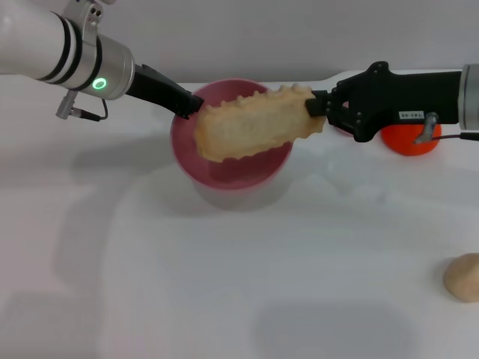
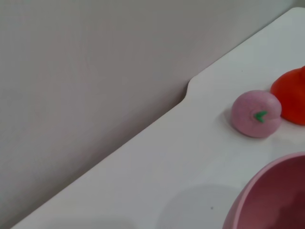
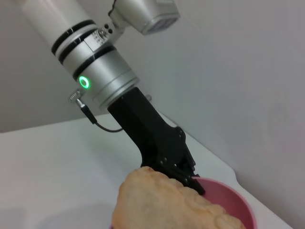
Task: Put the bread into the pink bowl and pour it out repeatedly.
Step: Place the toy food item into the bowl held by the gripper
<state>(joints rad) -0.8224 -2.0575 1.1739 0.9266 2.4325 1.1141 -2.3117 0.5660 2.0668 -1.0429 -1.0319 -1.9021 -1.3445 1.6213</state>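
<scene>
- While the left gripper (image 1: 191, 105) is reaching in from the far left, its jaws are clamping the left rim of the pink bowl (image 1: 224, 176), holding it above the white table (image 1: 224, 284); the right wrist view is showing the same black fingers (image 3: 193, 183) pinching that rim.
- Hanging over the bowl's mouth, the bread (image 1: 254, 123) is lying almost level, pale ridged side showing, its left end dipping slightly lower toward the bowl's inside and its right end reaching past the bowl's right rim.
- At the right, the right gripper (image 1: 318, 108) is coming in from the far right and is grasping the loaf's right end, jaws clenched on it.
- Behind that arm an orange ball (image 1: 408, 142) is sitting on the far right of the table, with a small pink ball (image 2: 256, 113) just beside it in the left wrist view; a beige lump (image 1: 462, 277) is resting at the near right edge.
- Judging by this, the loaf is not yet in the bowl: lowering and letting go are still to come, then tipping it out and repeating the cycle.
</scene>
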